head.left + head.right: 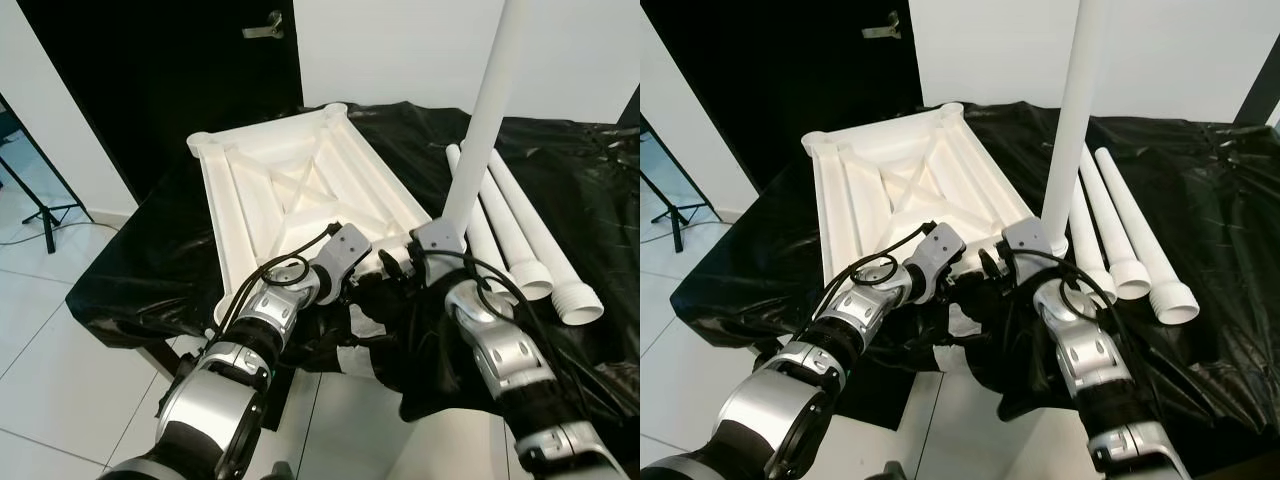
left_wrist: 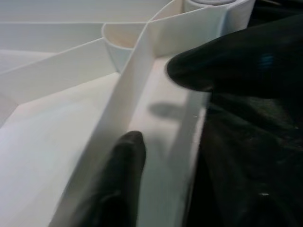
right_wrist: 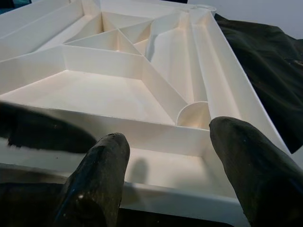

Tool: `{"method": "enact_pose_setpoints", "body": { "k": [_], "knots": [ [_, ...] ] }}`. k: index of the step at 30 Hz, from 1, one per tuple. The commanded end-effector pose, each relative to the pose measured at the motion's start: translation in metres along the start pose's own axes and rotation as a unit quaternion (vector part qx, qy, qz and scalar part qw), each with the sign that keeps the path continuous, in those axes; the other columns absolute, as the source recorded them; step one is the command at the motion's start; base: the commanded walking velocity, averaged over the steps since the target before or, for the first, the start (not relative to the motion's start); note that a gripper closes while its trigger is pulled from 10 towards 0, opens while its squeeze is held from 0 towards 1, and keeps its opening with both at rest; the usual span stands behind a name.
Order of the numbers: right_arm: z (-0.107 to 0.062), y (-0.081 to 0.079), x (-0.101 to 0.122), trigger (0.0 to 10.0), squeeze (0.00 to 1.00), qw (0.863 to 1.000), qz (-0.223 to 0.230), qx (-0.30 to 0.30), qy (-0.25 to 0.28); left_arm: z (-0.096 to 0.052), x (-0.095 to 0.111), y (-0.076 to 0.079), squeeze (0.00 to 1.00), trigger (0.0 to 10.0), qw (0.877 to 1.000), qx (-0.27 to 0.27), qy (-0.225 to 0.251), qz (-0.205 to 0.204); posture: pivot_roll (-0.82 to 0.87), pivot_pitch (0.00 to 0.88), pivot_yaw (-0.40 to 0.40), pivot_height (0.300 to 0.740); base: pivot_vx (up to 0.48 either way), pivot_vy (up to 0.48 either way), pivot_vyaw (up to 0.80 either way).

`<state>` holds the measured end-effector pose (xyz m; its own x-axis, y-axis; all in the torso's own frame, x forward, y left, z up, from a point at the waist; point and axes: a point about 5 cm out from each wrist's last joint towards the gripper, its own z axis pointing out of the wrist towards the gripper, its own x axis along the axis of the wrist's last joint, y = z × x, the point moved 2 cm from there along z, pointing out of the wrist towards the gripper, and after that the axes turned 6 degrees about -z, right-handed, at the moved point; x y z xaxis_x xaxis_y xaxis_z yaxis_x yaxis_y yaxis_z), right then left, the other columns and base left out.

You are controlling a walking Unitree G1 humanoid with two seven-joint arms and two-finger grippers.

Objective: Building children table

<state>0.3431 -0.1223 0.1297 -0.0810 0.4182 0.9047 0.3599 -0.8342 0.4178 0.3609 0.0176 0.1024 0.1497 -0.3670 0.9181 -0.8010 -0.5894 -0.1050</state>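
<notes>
The white table top (image 1: 262, 190) lies upside down on a black sheet (image 1: 560, 160), ribs facing up. One white leg (image 1: 486, 110) stands upright in its near right corner socket. Three loose legs (image 1: 528, 240) lie on the sheet to the right. My left gripper (image 2: 151, 104) is at the near edge of the table top, fingers (image 2: 127, 161) apart, one on each side of the rim wall. My right gripper (image 3: 168, 137) hovers open over the same near rim (image 3: 156, 137), just beside the base of the upright leg.
A black door with a metal handle (image 1: 265, 27) stands behind the table. A tripod stand (image 1: 45, 210) is on the white tile floor (image 1: 60, 360) at the left. The sheet hangs over the low table's front edge close to my body.
</notes>
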Motion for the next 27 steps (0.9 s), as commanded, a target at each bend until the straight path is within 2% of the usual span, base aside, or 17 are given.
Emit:
{"method": "enact_pose_setpoints", "body": {
  "k": [1,3,4,7,8,10,12,13,20,24,27],
  "knots": [
    [0.003,-0.002,0.002,10.0,0.00,1.000,0.004,0.000,0.006,-0.001,-0.032,0.008,0.00,4.2,0.998,-0.002,-0.052,-0.032,0.16,0.000,0.033,0.740,0.000,0.000,0.00],
    [0.005,-0.002,0.003,10.0,0.00,1.000,0.010,0.000,0.010,0.000,-0.030,0.011,0.00,3.9,0.998,-0.007,-0.049,-0.035,0.16,0.000,0.032,0.740,0.000,0.000,0.00],
    [-0.001,-0.002,0.003,10.0,0.00,1.000,0.016,-0.007,0.014,0.001,-0.029,0.013,0.00,1.9,0.998,-0.014,-0.045,-0.038,0.16,0.000,0.028,0.740,0.000,0.000,0.00],
    [-0.009,-0.001,0.002,10.0,0.00,0.999,0.025,-0.020,0.014,0.001,-0.027,0.015,0.00,2.4,0.998,-0.019,-0.039,-0.044,0.16,0.000,0.029,0.740,0.000,0.000,0.00],
    [-0.020,0.001,0.000,10.0,0.00,0.999,0.032,-0.040,0.015,0.002,-0.025,0.016,0.00,3.3,0.998,-0.019,-0.032,-0.054,0.15,0.000,0.032,0.740,0.000,0.000,0.00],
    [-0.039,0.004,-0.002,10.0,0.00,0.996,0.041,-0.074,0.013,0.003,-0.021,0.014,0.00,2.4,0.997,-0.005,-0.021,-0.078,0.14,0.000,0.040,0.740,0.000,0.000,0.00],
    [-0.043,0.004,-0.003,10.0,0.00,0.996,0.042,-0.082,0.013,0.003,-0.021,0.013,0.00,2.4,0.996,-0.001,-0.020,-0.084,0.14,0.000,0.040,0.740,0.000,0.000,0.00],
    [-0.047,0.006,-0.003,10.0,0.00,0.995,0.045,-0.091,0.012,0.004,-0.021,0.014,0.00,0.0,0.995,0.000,-0.021,-0.093,0.12,0.000,0.046,0.740,0.000,0.000,0.00],
    [-0.060,0.013,-0.005,10.0,0.00,0.991,0.051,-0.120,0.003,0.010,-0.018,0.020,0.00,0.0,0.990,0.018,-0.027,-0.138,0.10,0.000,0.058,0.740,0.000,0.000,0.00],
    [-0.061,0.013,-0.013,10.0,0.00,0.992,0.044,-0.116,-0.016,0.016,-0.009,0.025,0.00,0.0,0.985,0.030,-0.012,-0.171,0.09,0.000,0.061,0.740,0.000,0.000,0.00],
    [-0.060,0.018,-0.009,10.0,0.00,0.992,0.042,-0.119,-0.013,0.019,-0.002,0.028,0.00,0.0,0.980,0.043,0.007,-0.194,0.10,0.000,0.055,0.740,0.000,0.000,0.00]
  ]
}}
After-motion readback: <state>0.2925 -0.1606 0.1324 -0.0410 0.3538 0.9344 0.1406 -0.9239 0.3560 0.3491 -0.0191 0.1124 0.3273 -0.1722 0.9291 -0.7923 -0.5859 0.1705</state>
